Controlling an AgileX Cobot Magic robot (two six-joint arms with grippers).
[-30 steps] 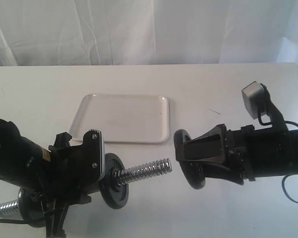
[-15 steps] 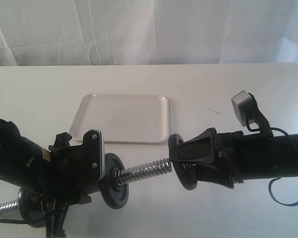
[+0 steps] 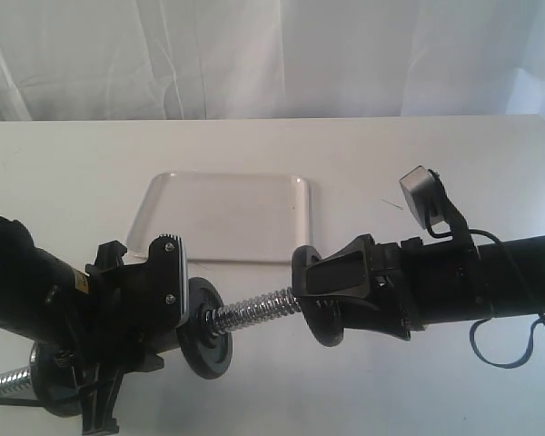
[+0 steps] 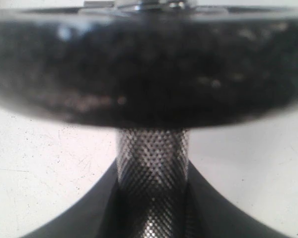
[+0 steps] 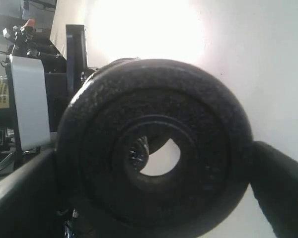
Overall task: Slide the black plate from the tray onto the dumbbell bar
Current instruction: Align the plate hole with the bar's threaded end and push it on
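Your right gripper (image 3: 320,289) had its fingers closed tight on the black plate (image 3: 327,325), held on edge right at the threaded tip of the bar (image 3: 254,309), well clear of the tray (image 3: 222,222) farther back. Through the hole, the tip sat off to one side, not centred. My worry was the hole's edge catching the threads and jamming, or shoving the bar crooked in your left gripper (image 3: 163,300), which was closed on the knurled middle beside another disc (image 3: 204,329).
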